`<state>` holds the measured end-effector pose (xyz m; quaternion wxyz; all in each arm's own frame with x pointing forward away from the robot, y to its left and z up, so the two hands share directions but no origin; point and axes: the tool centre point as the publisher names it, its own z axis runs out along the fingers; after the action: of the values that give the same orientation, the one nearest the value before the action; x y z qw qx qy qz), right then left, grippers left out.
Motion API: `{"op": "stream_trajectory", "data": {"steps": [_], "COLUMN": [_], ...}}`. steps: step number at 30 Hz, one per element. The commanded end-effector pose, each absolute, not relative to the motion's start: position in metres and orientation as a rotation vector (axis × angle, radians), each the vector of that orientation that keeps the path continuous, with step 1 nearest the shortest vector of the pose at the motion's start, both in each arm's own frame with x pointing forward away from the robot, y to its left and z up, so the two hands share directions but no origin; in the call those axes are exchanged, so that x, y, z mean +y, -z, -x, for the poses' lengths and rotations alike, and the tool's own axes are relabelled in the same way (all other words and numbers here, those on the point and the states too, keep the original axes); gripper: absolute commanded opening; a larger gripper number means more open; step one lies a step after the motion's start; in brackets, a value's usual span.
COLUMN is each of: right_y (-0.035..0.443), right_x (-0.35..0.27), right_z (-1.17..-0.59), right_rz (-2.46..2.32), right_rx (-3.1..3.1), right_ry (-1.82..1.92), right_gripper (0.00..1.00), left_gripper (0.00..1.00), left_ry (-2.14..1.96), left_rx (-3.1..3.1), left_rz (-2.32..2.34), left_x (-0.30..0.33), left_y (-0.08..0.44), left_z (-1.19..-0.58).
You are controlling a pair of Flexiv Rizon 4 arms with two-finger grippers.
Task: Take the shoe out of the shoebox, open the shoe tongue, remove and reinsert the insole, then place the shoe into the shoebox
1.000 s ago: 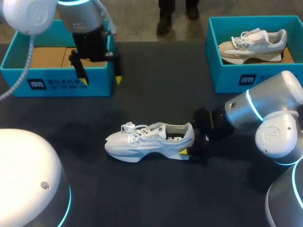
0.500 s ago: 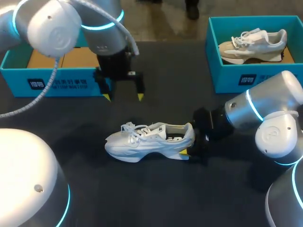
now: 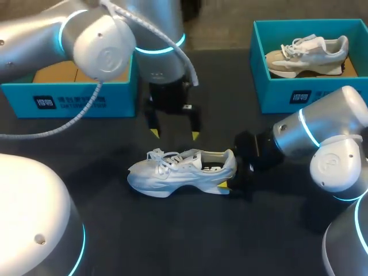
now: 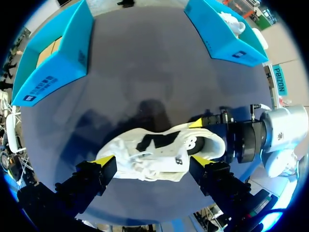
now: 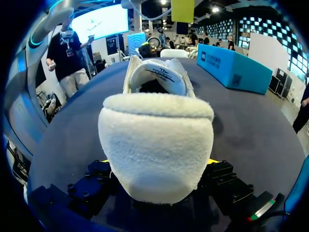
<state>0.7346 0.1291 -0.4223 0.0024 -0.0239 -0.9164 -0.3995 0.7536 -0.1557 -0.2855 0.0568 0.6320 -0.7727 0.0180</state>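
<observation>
Head view: the white shoe is lying on the worktop, its long axis running left to right and its toe pointing to my left. The left gripper is hovering just beyond its middle with fingers spread. The right gripper is gripping the heel.
Left wrist view: the shoe is lying under the spread fingers, lengthwise from one finger to the other.
Right wrist view: the fingers are pressing the heel from both sides, and the toe is pointing straight away.
Next move: the left arm is probably standing nearer the tongue.

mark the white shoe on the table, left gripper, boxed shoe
white shoe [image 3: 184, 171]: head view, side of its upper
left gripper [image 3: 175, 134]: head view, midway between its yellow tips
boxed shoe [image 3: 307, 56]: head view, its side panel
</observation>
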Motion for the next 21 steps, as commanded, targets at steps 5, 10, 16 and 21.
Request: {"op": "stream_trajectory", "data": {"steps": [5,10,16,21], "right_y": [0.426,0.426,0.426,0.426], "right_x": [0.132,0.132,0.132,0.132], "right_z": [-0.737,-0.737,-0.737,-0.737], "right_rz": [0.075,0.075,0.075,0.075], "right_rx": [-2.876,-2.876,-2.876,-2.876], "right_ry": [1.251,1.251,1.251,1.251], "right_gripper": [0.0,0.0,0.0,0.0], "left_gripper": [1.0,1.0,1.0,1.0], "left_ry": [-0.021,0.021,0.089,0.141], "left_rx": [-2.353,-2.342,-2.36,-2.383], "left_rz": [-1.903,-1.915,-1.927,-1.932], "left_x": [-0.18,-0.187,-0.188,-0.186], "left_y": [0.299,0.312,0.326,0.331], "left_z": [-0.742,-0.737,-0.733,-0.731]}}
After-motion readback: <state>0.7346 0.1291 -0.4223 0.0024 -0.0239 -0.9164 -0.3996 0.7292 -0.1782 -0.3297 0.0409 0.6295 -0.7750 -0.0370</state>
